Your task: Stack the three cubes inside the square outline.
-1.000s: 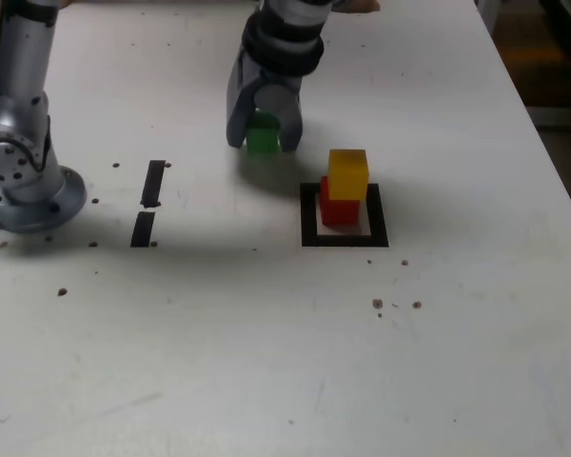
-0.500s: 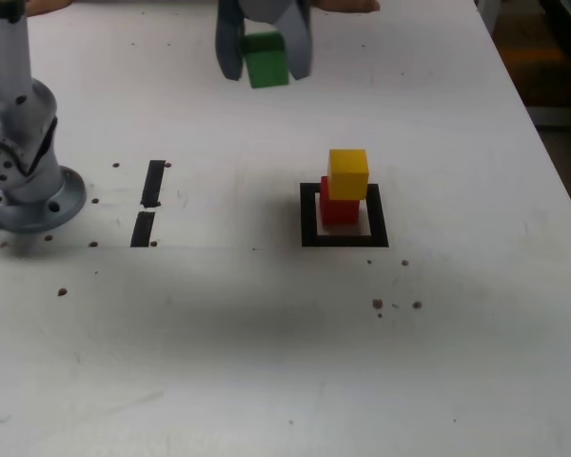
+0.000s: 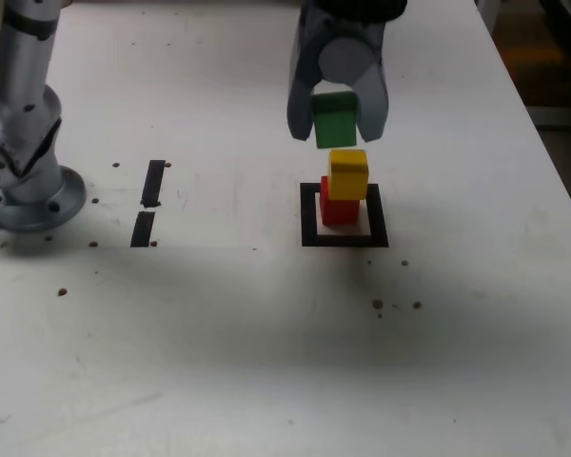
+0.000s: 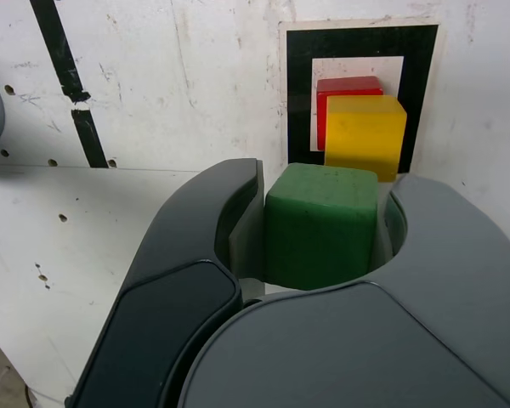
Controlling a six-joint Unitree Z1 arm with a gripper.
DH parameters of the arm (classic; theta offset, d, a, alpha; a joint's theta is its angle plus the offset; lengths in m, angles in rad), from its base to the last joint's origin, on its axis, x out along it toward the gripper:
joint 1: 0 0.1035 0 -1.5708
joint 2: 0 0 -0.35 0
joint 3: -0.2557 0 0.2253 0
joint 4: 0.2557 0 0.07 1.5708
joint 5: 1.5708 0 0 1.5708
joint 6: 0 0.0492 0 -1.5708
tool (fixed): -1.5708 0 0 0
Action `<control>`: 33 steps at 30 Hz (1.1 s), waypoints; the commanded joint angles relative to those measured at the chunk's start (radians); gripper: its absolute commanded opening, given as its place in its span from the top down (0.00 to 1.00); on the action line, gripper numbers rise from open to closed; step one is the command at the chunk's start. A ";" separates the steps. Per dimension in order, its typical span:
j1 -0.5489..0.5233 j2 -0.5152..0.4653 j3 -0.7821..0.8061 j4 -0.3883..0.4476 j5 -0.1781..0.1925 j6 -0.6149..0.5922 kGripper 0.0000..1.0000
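Claw point(image 3: 337, 122) pinching green cube point(image 3: 336, 121); yellow cube point(image 3: 348, 175), its likely landing spot, sits below and slightly right in the exterior view

The green cube point(image 3: 335, 121) (gripped) neared the yellow.

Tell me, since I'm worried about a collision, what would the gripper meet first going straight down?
Probably the yellow cube, with the gripper's held green cube touching first; their exact alignment is unclear.
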 commanded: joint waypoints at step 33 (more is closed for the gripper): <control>0.001 0.107 -0.037 0.000 0.016 0.009 0.44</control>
